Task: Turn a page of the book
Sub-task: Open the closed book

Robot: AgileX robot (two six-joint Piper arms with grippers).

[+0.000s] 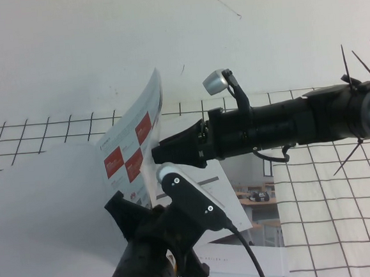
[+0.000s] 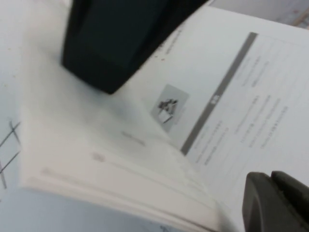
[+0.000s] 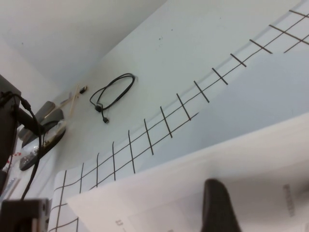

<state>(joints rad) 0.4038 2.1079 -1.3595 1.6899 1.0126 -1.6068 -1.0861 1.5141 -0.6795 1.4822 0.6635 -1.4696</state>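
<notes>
The book (image 1: 232, 202) lies open on the gridded mat, and its text and a small vehicle photo (image 2: 166, 107) show in the left wrist view. One page (image 1: 134, 149) with red squares stands lifted, nearly upright, curling over to the left. My right gripper (image 1: 159, 152) reaches in level from the right, open, its tip against the lifted page. Only one of its fingers (image 3: 219, 208) shows, lying on the white leaf (image 3: 251, 159). My left gripper (image 2: 276, 203) is shut and sits low over the open book. In the high view its tips hide under its camera housing (image 1: 190, 199).
A classroom photo (image 1: 261, 200) is printed on the book's page at the right. The black-lined grid mat (image 1: 333, 229) covers the table's near half. A coiled black cable (image 3: 113, 94) and some clutter (image 3: 41, 133) lie beyond the mat.
</notes>
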